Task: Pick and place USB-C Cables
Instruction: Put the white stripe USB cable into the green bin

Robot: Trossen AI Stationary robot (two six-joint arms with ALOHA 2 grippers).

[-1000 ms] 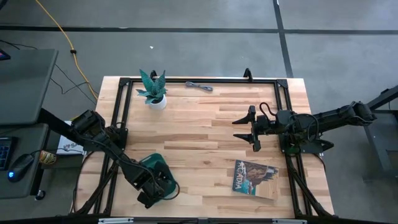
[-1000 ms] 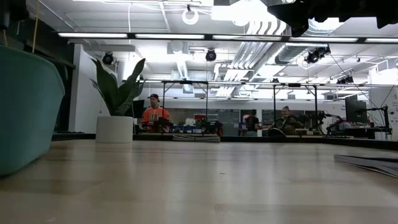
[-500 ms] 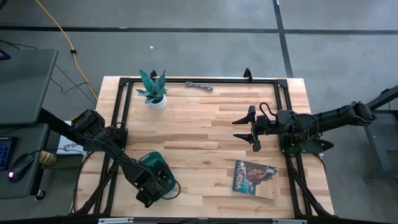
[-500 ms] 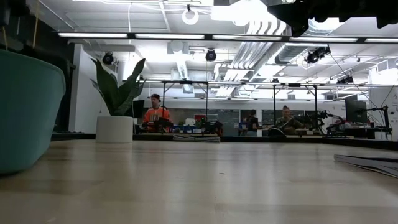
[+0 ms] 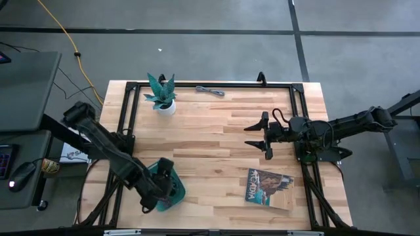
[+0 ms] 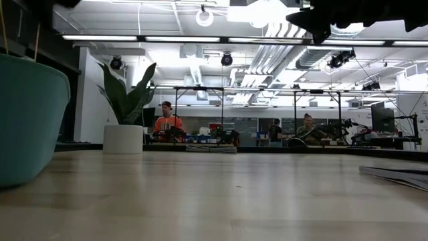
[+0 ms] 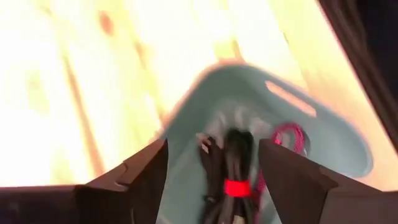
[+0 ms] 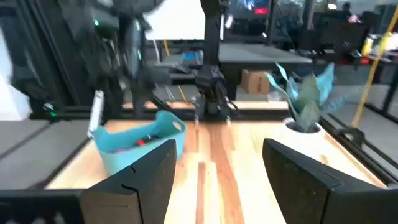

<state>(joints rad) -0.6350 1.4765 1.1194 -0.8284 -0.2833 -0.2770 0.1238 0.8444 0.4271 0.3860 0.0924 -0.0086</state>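
Left gripper (image 5: pixel 159 190): we see it low over the teal tray (image 5: pixel 172 195) at the table's near left corner, its fingers (image 7: pixel 146 174) spread apart with nothing between them.

Tray contents: in the left wrist view we make out a black cable (image 7: pixel 235 171) with a red band lying in the tray, directly past the open fingers, and a pinkish-red cable (image 7: pixel 287 138) coiled just beside it against the tray wall (the view is blurred, so we cannot tell whether the two touch).

Tray in other views: from the right wrist view we see the tray standing on the wood with a bit of red showing at its rim; in the low view its wall fills the left edge.

Right gripper (image 5: pixel 257 137): we see it above the right half of the table, well apart from the tray, fingers (image 8: pixel 140 174) wide apart and empty.

Grey cable (image 5: pixel 210 90): we find it lying flat at the far edge of the table, near the middle, apart from both arms.

Plant (image 5: pixel 161 95): a small potted plant stands at the far left, near the grey cable but not touching it.

Booklet (image 5: pixel 270 188): it lies flat near the table's front right, just below the right gripper in the high view.

Table (image 5: pixel 216 131): light wooden boards with a dark frame.

Room: people (image 6: pixel 166 125) sit at benches beyond the table.
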